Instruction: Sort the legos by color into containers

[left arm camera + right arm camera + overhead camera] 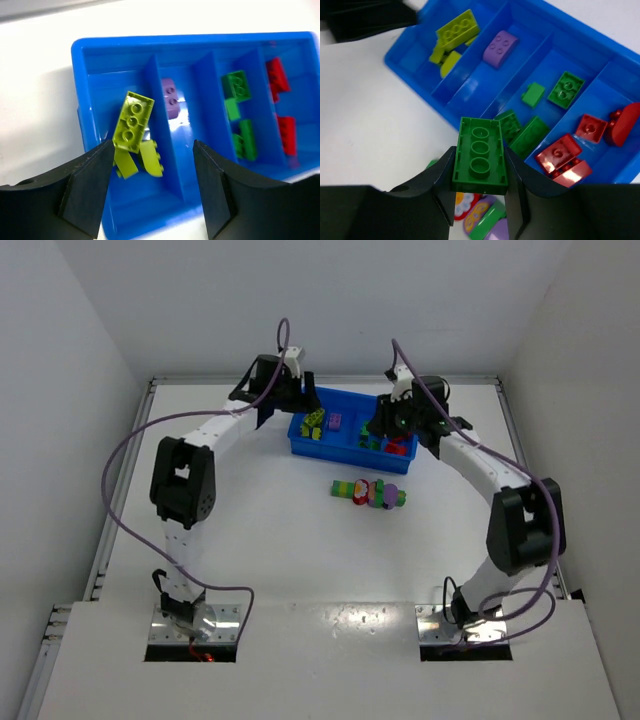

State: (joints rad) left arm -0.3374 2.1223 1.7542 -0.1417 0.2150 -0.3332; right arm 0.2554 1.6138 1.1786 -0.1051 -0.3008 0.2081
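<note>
The blue tray (300, 445) stands at the back middle of the table; it also shows in the left wrist view (85, 55) and the right wrist view (405, 65). Yellow-green bricks (133, 121) lie in its leftmost compartment, a purple brick (170, 97) in the second, green bricks (236, 86) in the third, red bricks (276, 75) in the fourth. My left gripper (150, 192) is open and empty above the leftmost compartment. My right gripper (480, 192) is shut on a dark green brick (480, 155), underside up, over the tray's near edge. Loose bricks (368, 492) lie on the table in front of the tray.
The loose pile in front of the tray holds green, red, yellow and purple pieces (480, 217), seen below my right fingers. White walls enclose the table on the left, right and back. The arm bases (190, 625) sit at the near edge.
</note>
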